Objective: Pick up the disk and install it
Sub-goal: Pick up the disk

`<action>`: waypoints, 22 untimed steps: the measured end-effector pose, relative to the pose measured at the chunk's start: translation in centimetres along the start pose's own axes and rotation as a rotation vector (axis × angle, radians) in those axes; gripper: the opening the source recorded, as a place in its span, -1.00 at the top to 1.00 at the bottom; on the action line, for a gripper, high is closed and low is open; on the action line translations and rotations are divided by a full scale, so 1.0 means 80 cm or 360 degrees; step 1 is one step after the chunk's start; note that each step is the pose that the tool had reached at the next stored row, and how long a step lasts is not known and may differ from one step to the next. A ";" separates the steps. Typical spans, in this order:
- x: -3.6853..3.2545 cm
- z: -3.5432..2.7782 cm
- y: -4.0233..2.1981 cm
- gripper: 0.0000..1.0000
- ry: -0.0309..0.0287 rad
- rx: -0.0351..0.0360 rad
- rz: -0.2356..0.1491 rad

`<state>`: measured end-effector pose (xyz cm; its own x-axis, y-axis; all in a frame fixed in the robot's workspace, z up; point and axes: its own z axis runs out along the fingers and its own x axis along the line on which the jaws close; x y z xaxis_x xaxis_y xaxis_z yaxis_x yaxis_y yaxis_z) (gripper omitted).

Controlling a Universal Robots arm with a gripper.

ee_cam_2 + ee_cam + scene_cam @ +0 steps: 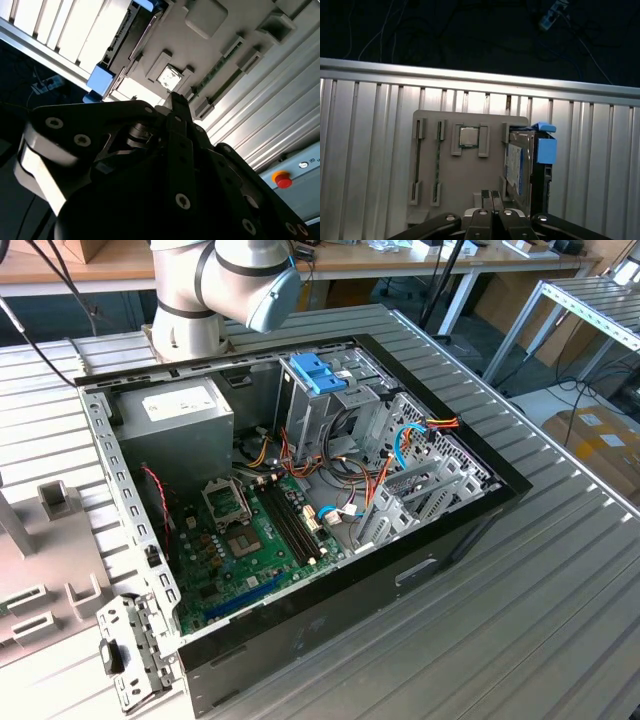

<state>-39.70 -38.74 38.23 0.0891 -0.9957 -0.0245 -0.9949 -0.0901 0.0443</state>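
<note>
While the arm (220, 280) reaches out past the top of the exterior view, both wrist views look down on a grey tray (470, 175) lying on the ribbed metal table (520, 620). The pincer (491, 194) hangs over this tray with its two black fingers (485, 196) pressed together and nothing between them; the second wrist view shows the same closed tip (179, 100).

The disk (516, 162) stands on its edge in a slot at one side of the tray, its white-and-blue label facing the tray's middle and a blue rail (546, 150) on its outer side. It is near the pincer but not touching it. In the second wrist view the disk (131, 35) shows edge-on, with a blue rail end (102, 80) beside it.

A small square chip (468, 136) sits in a pocket of the tray next to the disk's slot. A red button (282, 179) shows beyond the tray in the second wrist view.

Near the middle of the exterior view an open computer case (350, 580) lies on the table. Inside are a green circuit board (250, 540), a grey power supply (185, 410) and a drive cage holding a bare blue bracket (318, 373).
</note>
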 end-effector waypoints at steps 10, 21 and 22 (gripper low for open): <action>0.0000 0.0000 0.0000 0.79 0.00057 -0.0003 -0.0126; -0.0001 0.0008 -0.0001 0.79 0.00113 -0.0006 -0.0249; -0.0001 0.0020 0.0000 0.79 0.00090 -0.0005 -0.0202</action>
<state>-39.70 -38.73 38.07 0.2147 -0.9764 -0.0244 -0.9755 -0.2156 0.0443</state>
